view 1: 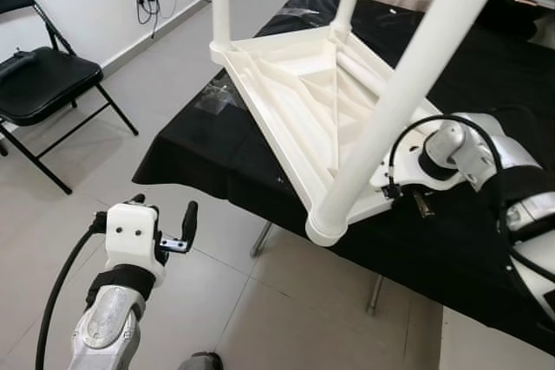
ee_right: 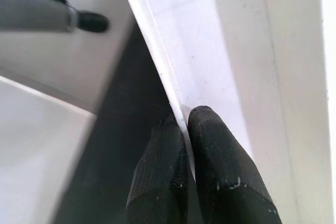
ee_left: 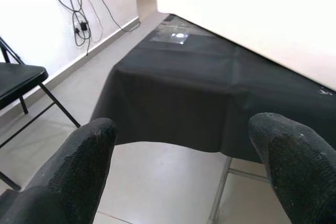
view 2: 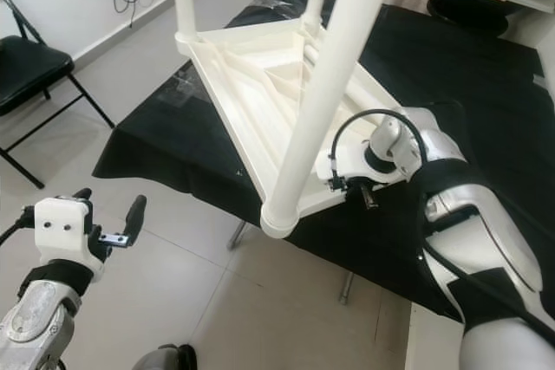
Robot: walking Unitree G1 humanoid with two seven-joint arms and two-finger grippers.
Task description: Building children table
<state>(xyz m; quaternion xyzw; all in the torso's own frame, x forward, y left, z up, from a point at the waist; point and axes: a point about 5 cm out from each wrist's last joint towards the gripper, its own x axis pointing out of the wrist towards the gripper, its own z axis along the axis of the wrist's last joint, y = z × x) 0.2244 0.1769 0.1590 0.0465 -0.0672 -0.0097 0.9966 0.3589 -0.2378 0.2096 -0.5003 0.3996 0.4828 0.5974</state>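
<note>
Right wrist view shows the right end effector [ee_right: 184,121] pinched tight on the rim of the upturned white children's table [view 1: 295,101] lying on the black tabletop [view 1: 217,140], so keep that grip steady while the left end effector [view 1: 165,218], fingers spread wide and empty, comes up to help.

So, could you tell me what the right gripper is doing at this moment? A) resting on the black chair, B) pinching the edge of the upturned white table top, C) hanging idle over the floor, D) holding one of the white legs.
B: the right gripper has its fingers closed on the thin edge of the white table top, which lies upside down on the black cloth.
</note>
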